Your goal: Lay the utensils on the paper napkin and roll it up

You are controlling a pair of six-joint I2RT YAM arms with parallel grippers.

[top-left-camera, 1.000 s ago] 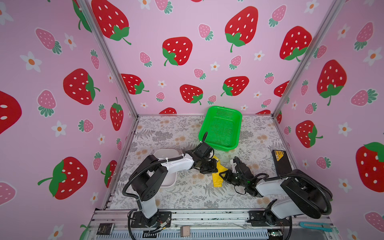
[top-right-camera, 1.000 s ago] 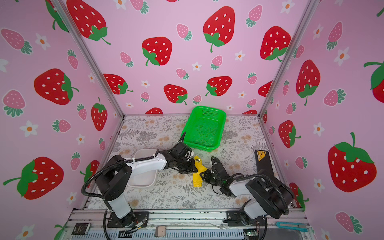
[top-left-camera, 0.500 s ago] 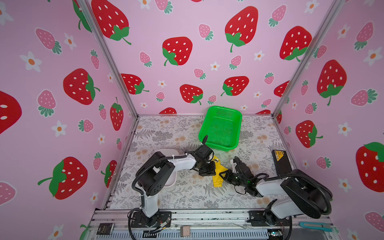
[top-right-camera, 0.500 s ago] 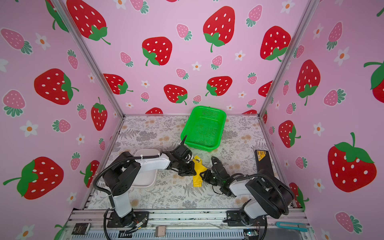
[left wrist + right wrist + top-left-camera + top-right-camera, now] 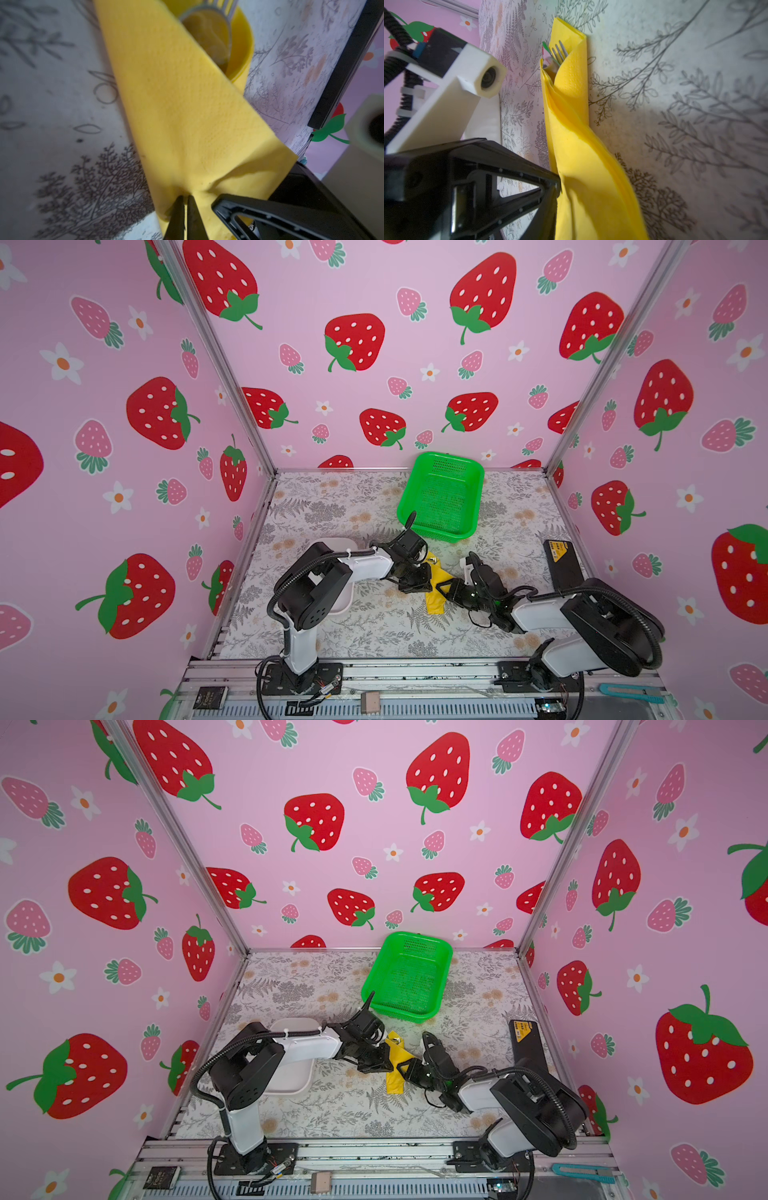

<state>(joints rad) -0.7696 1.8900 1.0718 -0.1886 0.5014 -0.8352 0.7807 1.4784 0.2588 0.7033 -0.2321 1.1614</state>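
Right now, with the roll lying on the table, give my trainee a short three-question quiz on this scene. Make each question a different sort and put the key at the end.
1. True or false: the left gripper stands open.
2. Which heads stick out of the rolled paper napkin? A) fork and spoon B) knife only C) none
3. Fill in: the white tray lies partly under the ___ arm.
Key: 1 false, its fingertips are pinched shut on the paper napkin; 2 A; 3 left.
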